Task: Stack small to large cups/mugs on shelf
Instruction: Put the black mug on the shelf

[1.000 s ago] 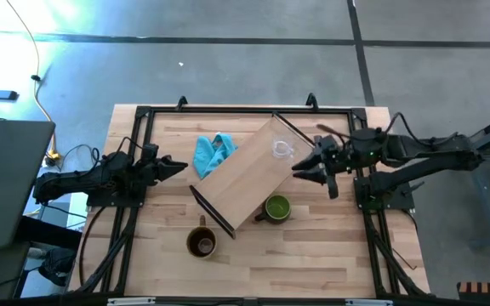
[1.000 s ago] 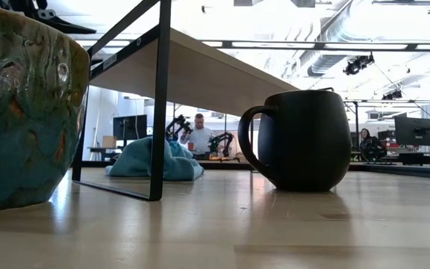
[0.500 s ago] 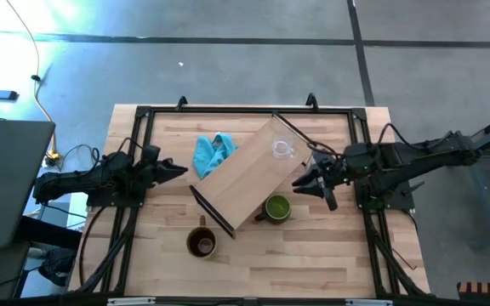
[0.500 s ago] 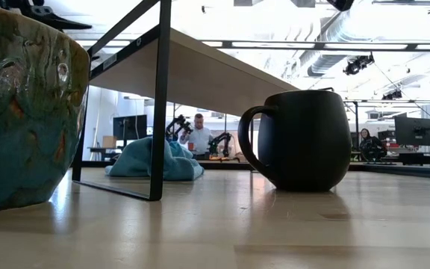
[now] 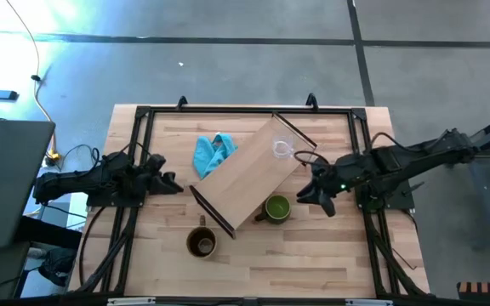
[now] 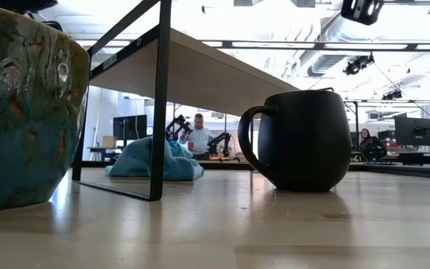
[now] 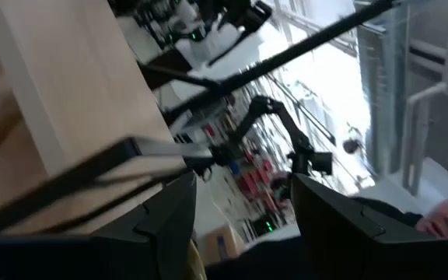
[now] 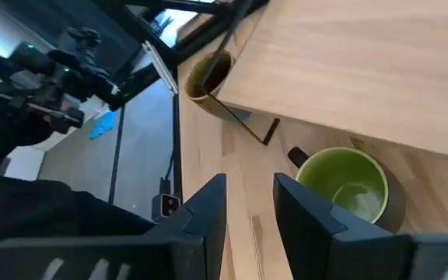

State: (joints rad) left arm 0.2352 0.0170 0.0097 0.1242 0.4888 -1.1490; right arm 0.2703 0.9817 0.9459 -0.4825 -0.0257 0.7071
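The shelf (image 5: 252,174) lies slantwise on the table, standing on its black end frames. A small clear glass cup (image 5: 282,150) stands on its far right end. The green mug (image 5: 277,207) stands on the table by the shelf's near edge, with its handle toward the shelf. In the right wrist view the green mug (image 8: 344,187) is just past my fingers. The brown mug (image 5: 201,243) stands near the table's front. My right gripper (image 5: 307,196) hovers open just right of the green mug and above it. My left gripper (image 5: 170,181) is open at the table's left.
A blue cloth (image 5: 213,153) lies crumpled on the table behind the shelf's left part. Black rails (image 5: 228,110) frame the tabletop. There is bare wood in front of the two mugs. In the low view, people sit in the room beyond the table.
My right gripper has sunk and moved toward the table's near edge. It went from beside the glass cup to beside the green mug, rolling as it went. My left gripper has moved a little at the same height, swung its fingers toward the near edge and rolled. Cups and shelf have not moved.
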